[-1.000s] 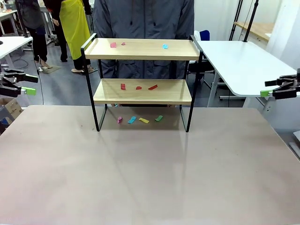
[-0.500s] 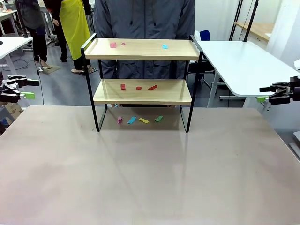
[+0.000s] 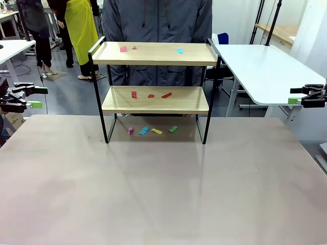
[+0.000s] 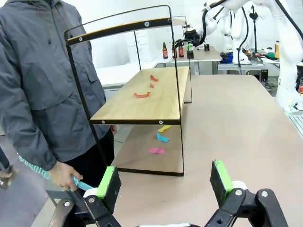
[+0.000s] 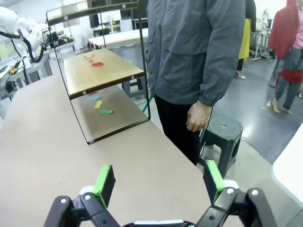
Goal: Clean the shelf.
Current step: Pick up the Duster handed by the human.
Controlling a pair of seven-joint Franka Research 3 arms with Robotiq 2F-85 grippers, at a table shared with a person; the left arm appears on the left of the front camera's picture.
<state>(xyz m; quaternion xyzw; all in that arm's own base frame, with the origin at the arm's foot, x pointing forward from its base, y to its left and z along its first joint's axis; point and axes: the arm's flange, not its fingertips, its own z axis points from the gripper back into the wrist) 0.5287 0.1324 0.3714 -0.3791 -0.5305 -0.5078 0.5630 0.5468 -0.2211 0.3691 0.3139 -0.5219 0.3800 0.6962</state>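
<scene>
The shelf (image 3: 153,53) stands at the far middle of the table, with two light wooden boards in a black frame. Small pink, red and blue scraps (image 3: 123,49) lie on its top board, and red scraps (image 3: 166,95) on the lower board. Several coloured scraps (image 3: 156,131) lie on the table beneath it. My left gripper (image 3: 37,97) hangs open off the table's left edge, far from the shelf. My right gripper (image 3: 293,96) hangs open off the right edge. The left wrist view has the open gripper (image 4: 163,182) facing the shelf (image 4: 142,101) end-on. In the right wrist view the gripper (image 5: 158,182) is open and the shelf (image 5: 94,68) is far off.
A person (image 3: 156,20) in a grey jacket stands right behind the shelf, one hand (image 4: 64,175) holding something teal. A white table (image 3: 265,71) stands at the right. A dark stool (image 5: 222,130) sits beside the person. The tabletop (image 3: 163,184) in front of the shelf is bare.
Both grippers shifted slightly at the table's sides and stayed open. The right one dipped inward, then moved back out. The shelf and scraps have not moved.
</scene>
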